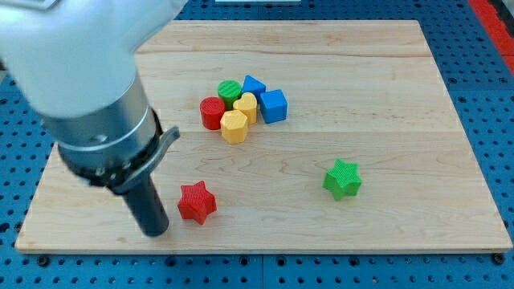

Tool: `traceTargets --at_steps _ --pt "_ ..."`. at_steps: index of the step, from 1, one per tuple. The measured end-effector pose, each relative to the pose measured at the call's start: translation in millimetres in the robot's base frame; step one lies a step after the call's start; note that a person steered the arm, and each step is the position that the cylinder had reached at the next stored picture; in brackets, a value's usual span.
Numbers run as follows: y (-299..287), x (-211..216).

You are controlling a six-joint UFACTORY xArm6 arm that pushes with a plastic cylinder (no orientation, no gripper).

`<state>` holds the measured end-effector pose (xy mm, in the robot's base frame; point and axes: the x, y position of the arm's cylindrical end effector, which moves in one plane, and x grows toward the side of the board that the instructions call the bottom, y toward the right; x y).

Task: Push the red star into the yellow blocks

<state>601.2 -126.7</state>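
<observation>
The red star (pixel 197 201) lies near the view's bottom, left of the middle of the wooden board (pixel 385 104). My tip (pixel 156 231) rests on the board just to the star's left and slightly below it, with a small gap between them. Two yellow blocks sit in a cluster above the star: a yellow hexagon (pixel 234 127) and another yellow block (pixel 246 107) just above and right of it. The hexagon is the yellow block nearest the star.
The cluster also holds a red cylinder (pixel 213 113), a green cylinder (pixel 230 91), a blue triangular block (pixel 254 85) and a blue cube (pixel 273 105), all touching or nearly so. A green star (pixel 343 179) lies alone at the right. The arm's body covers the view's upper left.
</observation>
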Motion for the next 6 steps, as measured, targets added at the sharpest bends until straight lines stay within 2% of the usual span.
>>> traceTargets --at_steps 2,4,5,6 --pt "43.6 -53.0" --pt "142.5 -78.2" --pt "161.7 -94.4" --pt "125.3 -99.2"
